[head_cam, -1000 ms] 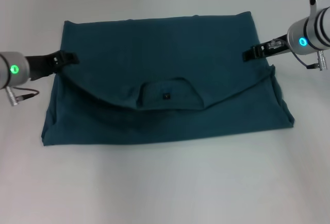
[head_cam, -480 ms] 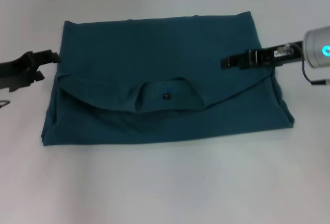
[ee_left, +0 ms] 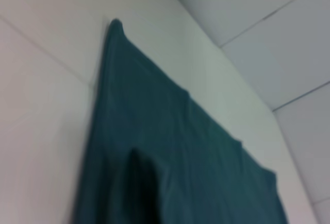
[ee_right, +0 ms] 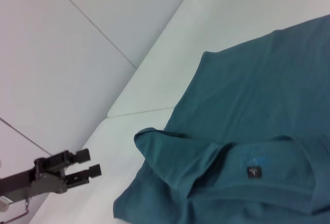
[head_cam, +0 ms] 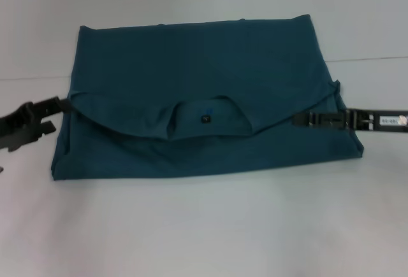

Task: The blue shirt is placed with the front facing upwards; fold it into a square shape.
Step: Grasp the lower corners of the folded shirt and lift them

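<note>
The blue shirt lies flat on the white table, folded into a wide rectangle. Its top part is turned down toward the front, so the ribbed collar and its small dark neck label face up. The lettering is hidden. My left gripper hovers open just off the shirt's left edge, beside the folded-over corner, with nothing in it. The right wrist view also shows the left gripper open. My right gripper reaches in low over the shirt's right edge near the front corner. The shirt fills the lower middle of the left wrist view.
Bare white table surrounds the shirt in front and on both sides. A thin seam crosses the tabletop at the right. A white panelled wall rises behind the table.
The right gripper has swung from the shirt's right middle down toward its front right corner. The left gripper has moved slightly toward the front. The shirt lies as before.
</note>
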